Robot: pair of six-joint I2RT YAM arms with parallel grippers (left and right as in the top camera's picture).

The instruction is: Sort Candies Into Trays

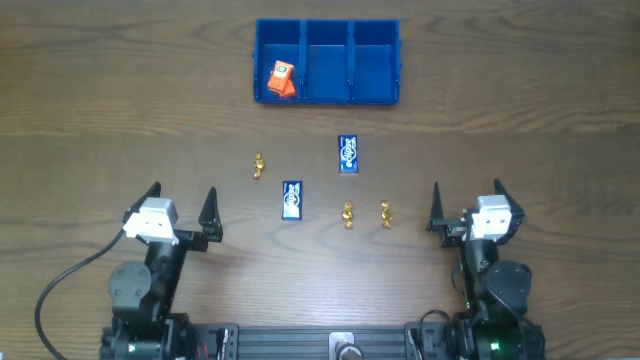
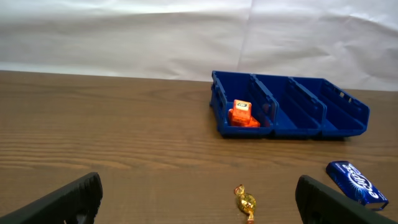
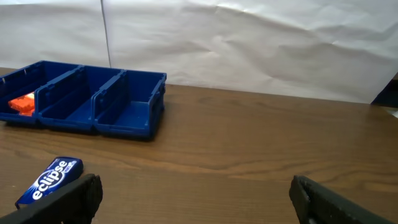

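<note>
while both hands wait well above the table near their bases with nothing in them, the sorting looks barely begun. the left hand has its fingers spread wide, and so does the right hand. each is well apart from every candy.

the blue tray stands at the far side of the table. orange candies lie in the compartment on the left arm's side, and the other two compartments are bare. five pieces lie loose on the wood between the tray and the arms:
- the far blue packet, nearest the tray
- the near blue packet, closer to the left arm
- the lone gold candy, beyond the left hand
- the middle gold candy
- the right gold candy, just beside the middle one and nearer the right hand

both packets lie flat, their long axes running from the arms' side toward the tray. the gold candies lie much the same way, with their twisted ends pointing toward and away from the tray.

i would expect all of these to be very light. the packets look stiff, thin and slick, so a grip across the short width, fingers on the two long edges, should hold better than pinching the ends. the gold candies look like small hard lumps in crinkly foil. the twists would likely give way, so the place to take hold is the bulge in the middle, and the hand must come right down to the table.
</note>
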